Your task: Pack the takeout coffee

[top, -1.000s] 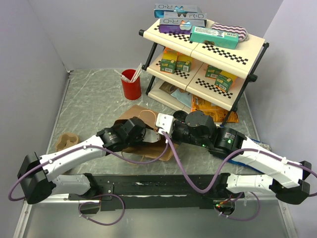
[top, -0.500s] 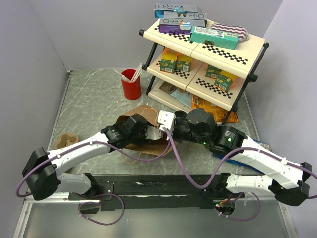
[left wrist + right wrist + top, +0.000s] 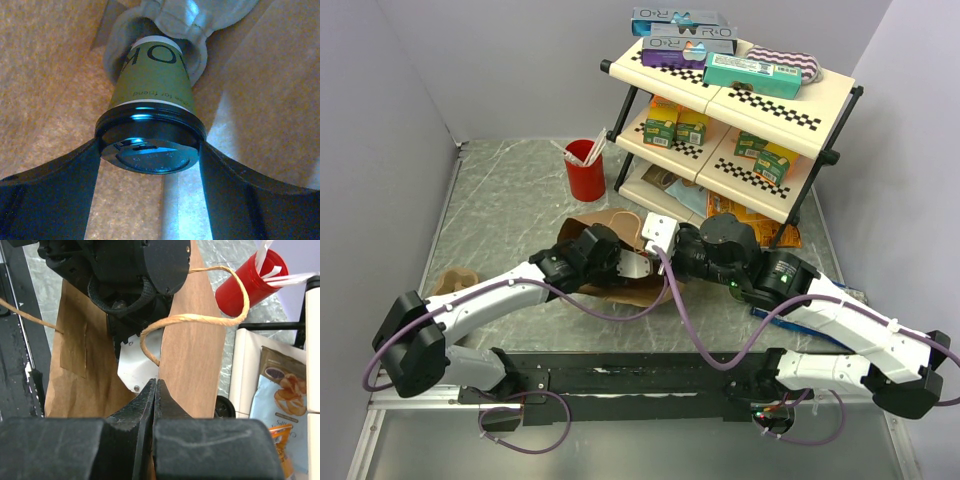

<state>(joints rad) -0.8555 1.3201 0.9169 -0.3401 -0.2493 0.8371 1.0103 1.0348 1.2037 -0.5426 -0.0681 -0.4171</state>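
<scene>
Nearest the left wrist camera is the round black plastic lid (image 3: 150, 145) of the takeout coffee (image 3: 156, 80), a small dark green paper cup with white bands and black lettering, only partly readable. The left jaws stand wide, one dark finger (image 3: 55, 185) against each side of the lid's rim, so they grip the cup by its lid. Beyond, the cup's base reaches into a ring of a pale pulp cup carrier (image 3: 200, 20), which is cut off at the top edge. A brown paper bag (image 3: 45, 100) surrounds it all.

In the right wrist view, the right jaws are fully closed, pinching the bag's near edge. A twine handle (image 3: 200, 317) loops above them, and the left arm's wrist (image 3: 145, 270) fills the bag's mouth. Farther off, a red cup (image 3: 245, 285) with white sticks stands on the table (image 3: 215, 252).

From above, the arms and the bag hide the coffee entirely.
</scene>
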